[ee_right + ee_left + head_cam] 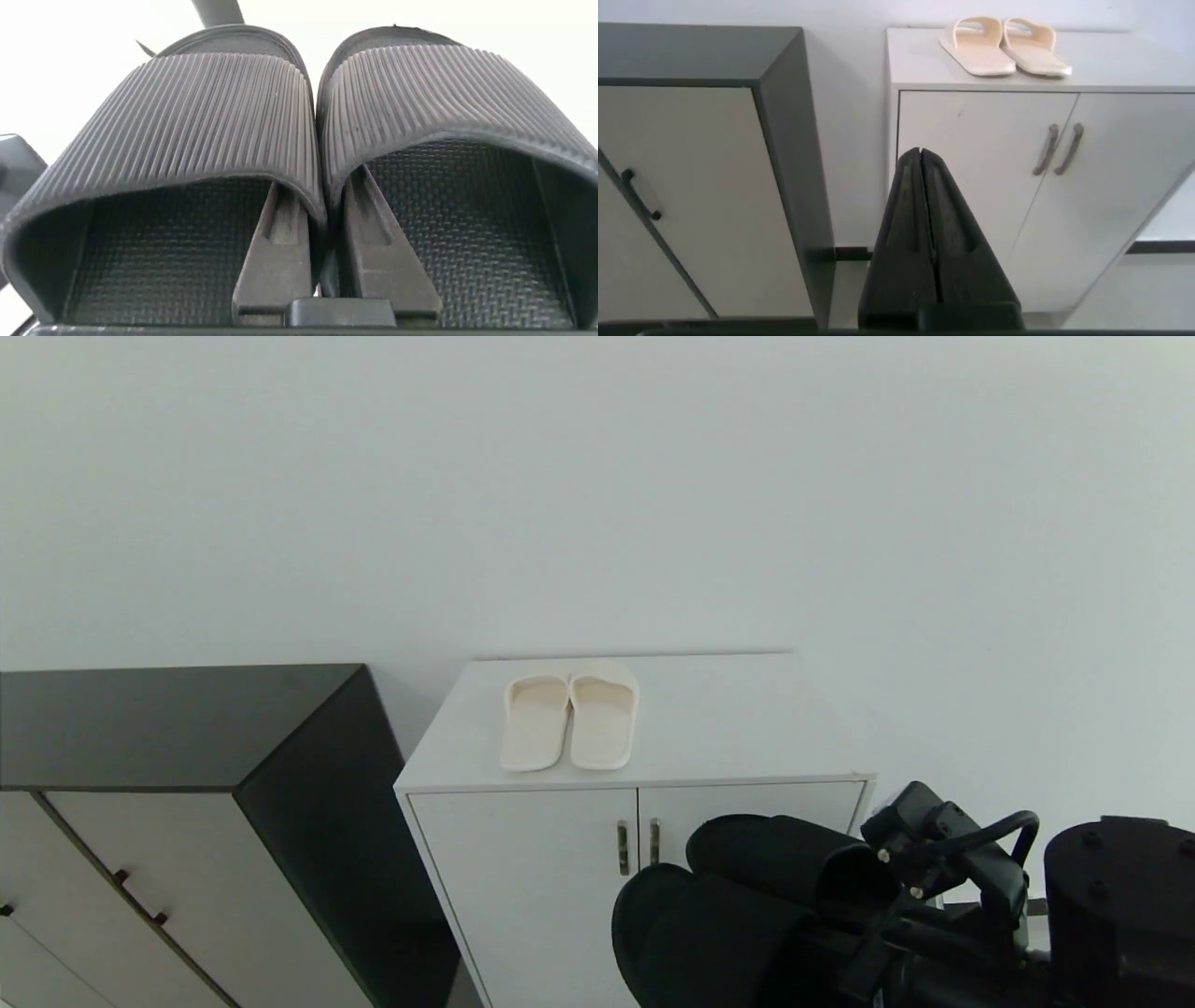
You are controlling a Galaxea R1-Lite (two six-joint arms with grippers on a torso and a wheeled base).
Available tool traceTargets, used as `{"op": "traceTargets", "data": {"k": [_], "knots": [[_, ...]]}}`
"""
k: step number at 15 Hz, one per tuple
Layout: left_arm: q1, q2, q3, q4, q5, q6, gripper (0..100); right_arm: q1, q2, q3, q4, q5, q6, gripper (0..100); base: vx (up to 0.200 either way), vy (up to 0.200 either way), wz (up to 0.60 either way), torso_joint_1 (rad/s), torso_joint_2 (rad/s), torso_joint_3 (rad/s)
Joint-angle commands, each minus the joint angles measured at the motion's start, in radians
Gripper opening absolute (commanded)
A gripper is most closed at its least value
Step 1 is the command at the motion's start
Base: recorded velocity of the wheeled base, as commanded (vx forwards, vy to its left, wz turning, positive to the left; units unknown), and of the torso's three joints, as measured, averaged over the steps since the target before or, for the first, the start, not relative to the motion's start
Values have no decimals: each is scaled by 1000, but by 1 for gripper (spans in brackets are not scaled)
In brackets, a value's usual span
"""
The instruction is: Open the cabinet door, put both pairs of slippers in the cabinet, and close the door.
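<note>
The white cabinet [560, 868] sits at the lower centre of the head view, right of the big dark cabinet [308, 803] that takes up the lower left, and both of its doors are shut. Opening a door is, by my reading, your step in hand. The black slippers [747, 896] hang at the lower right, in front of the right-hand door. The right gripper [322, 224] has one finger inside each shoe and pinches their touching inner walls together, so keep that arm back, out of the door's swing. The cream slippers [570, 721] lie side by side on the cabinet top, left of its middle. The left gripper [922, 163] has its fingers pressed together and faces the cabinet front. Spread them before you go for the left door handle [623, 847], close around the bar squarely, and pull along the hinge's arc rather than straight out. I can read no brand, label or writing on anything here.
</note>
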Motion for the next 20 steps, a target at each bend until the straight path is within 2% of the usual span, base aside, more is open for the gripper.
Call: {"op": "traceTargets", "data": {"k": [1,3,11,15,16,20], "knots": [[0,0,0,0,4,3,0,-7,-8,5,1,0,-2,0,0,0,0,0,0,0],[0,0,0,0,4,21,0,-7,-3,15,1,5,-2,0,0,0,0,0,0,0],[0,0,0,-1,4,20,0,4,-5,25,1,6,-2,0,0,0,0,-5,8,6],[0,0,0,0,-4,23,0,28,-2,31,1,5,-11,0,0,0,0,-150,350,193],[0,0,0,3,-4,21,100,28,-2,40,1,5,-11,0,0,0,0,-188,417,237],[0,0,0,2,-5,37,100,30,-8,49,1,5,-25,0,0,0,0,-221,527,301]]}}
